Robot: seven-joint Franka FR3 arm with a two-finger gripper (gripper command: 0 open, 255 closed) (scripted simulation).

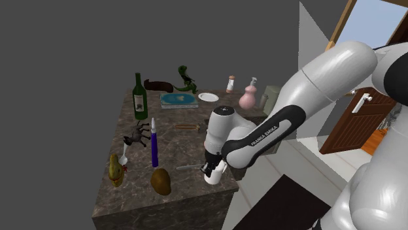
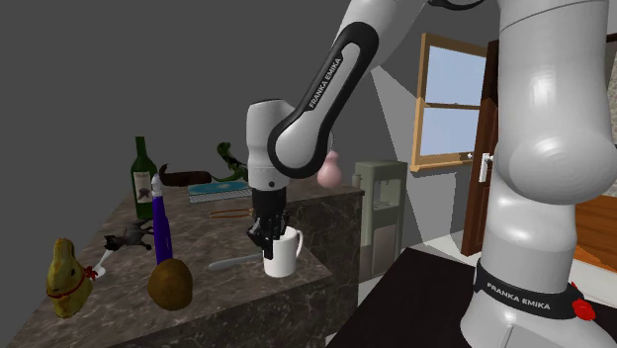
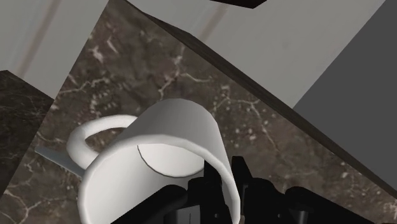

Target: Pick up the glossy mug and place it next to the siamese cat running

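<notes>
grips the white mug (image 2: 284,255) by one side of its rim, gripper (image 2: 265,237) closed narrow on the wall, at the counter (image 2: 198,237) edge, lower middle of the second exterior view. may swing or slip from so thin a hold; may clip the purple bottle (image 2: 161,237) on the way to the cat (image 2: 130,237) at left.

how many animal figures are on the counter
3: a green dinosaur at the counter's far end, a dark cat beside the purple bottle, a gold rabbit near the front edge. The arm may hide others.
</notes>
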